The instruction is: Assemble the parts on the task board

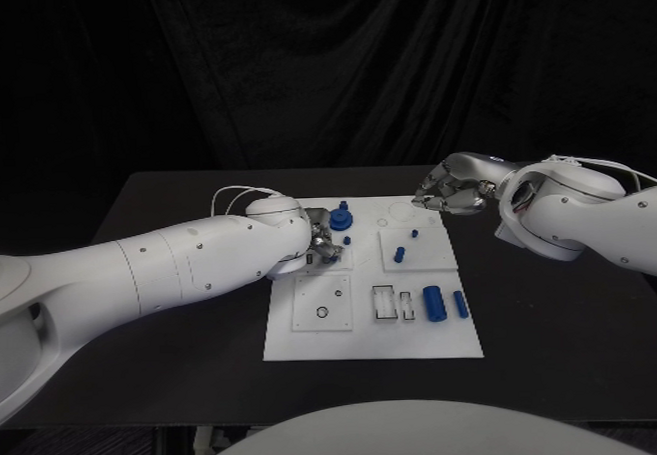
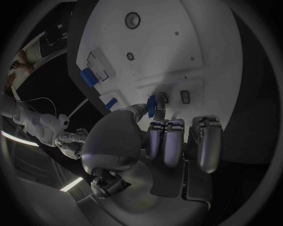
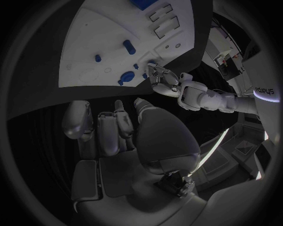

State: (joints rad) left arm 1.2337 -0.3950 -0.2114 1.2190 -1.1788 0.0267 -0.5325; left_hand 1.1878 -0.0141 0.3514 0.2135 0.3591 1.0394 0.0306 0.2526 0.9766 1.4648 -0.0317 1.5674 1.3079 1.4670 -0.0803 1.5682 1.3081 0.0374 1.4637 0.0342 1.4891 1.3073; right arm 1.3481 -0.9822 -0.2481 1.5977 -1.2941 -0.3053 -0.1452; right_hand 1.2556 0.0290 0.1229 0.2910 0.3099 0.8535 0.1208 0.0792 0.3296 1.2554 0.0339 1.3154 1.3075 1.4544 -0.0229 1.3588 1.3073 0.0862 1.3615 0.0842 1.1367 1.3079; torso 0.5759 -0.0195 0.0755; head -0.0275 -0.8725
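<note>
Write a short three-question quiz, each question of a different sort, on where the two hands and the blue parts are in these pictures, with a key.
1. True or false: the right hand holds a blue part.
2. Which hand is over the task board? A. left hand B. right hand C. neither
3. Fill in: the large blue cylinder lies near the board's ____ edge, as the head view shows it.

Key
1. False; the right wrist view shows its fingers curled with nothing in them.
2. A; the left hand pinches a small blue part there.
3. Right.
</note>
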